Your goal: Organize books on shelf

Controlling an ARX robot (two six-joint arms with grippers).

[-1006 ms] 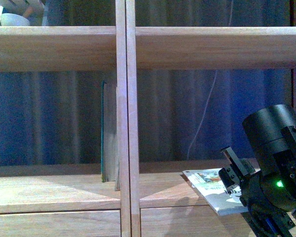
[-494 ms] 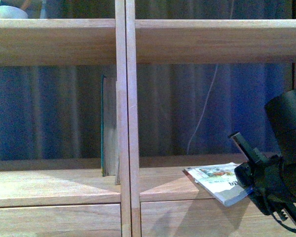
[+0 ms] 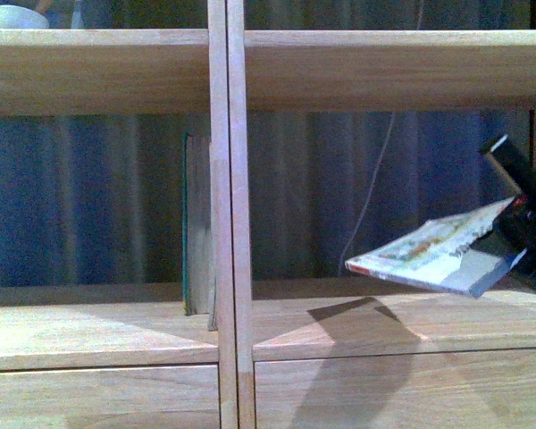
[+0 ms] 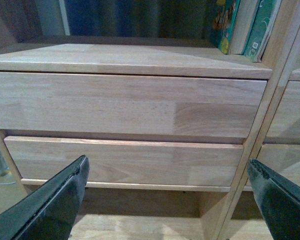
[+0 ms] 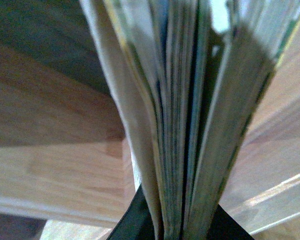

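Up goes the thin paperback (image 3: 429, 255)! Half a second ago it lay on the shelf (image 3: 384, 71) board right of the central divider (image 3: 228, 214). Now it hangs clear of the wood, tilted, with the end far from the divider higher and its shadow on the board below.

Far left of the divider, on the upper board, the rim of a pale bowl (image 3: 13, 16) peeks in. Tight against the divider's left face the teal book (image 3: 195, 237) stands upright. Lower on that same side, the left gripper (image 4: 167, 165) is spread wide with nothing between its fingers, facing two stacked drawer fronts (image 4: 125, 105).

Right of the divider a thin cable (image 3: 375, 192) dangles at the back. Farthest out, the right gripper (image 3: 518, 210) is clamped on the paperback's raised end. Its wrist camera shows the fanned page edges wedged between the dark fingers (image 5: 135, 220).
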